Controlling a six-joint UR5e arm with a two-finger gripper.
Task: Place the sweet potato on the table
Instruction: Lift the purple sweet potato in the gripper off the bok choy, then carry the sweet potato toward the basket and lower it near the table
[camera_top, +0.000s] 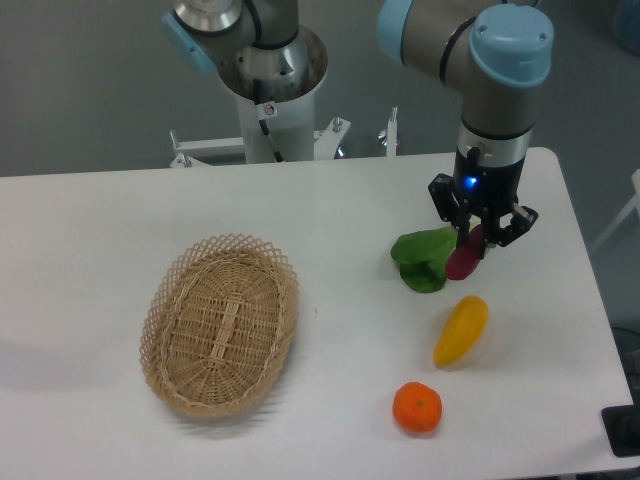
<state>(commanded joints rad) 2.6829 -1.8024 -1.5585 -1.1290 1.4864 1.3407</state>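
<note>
The sweet potato (462, 262) is a small dark reddish-purple tuber at the right side of the white table (340, 200). Its upper end sits between the fingers of my gripper (478, 238), which points straight down and is shut on it. Its lower end hangs beside a green leafy vegetable (422, 260). I cannot tell whether the tuber touches the table.
An oval wicker basket (222, 322) lies at the left centre, with nothing in it. A yellow fruit (461, 330) lies just in front of the gripper and an orange (417, 408) near the front edge. The table's right edge is close by.
</note>
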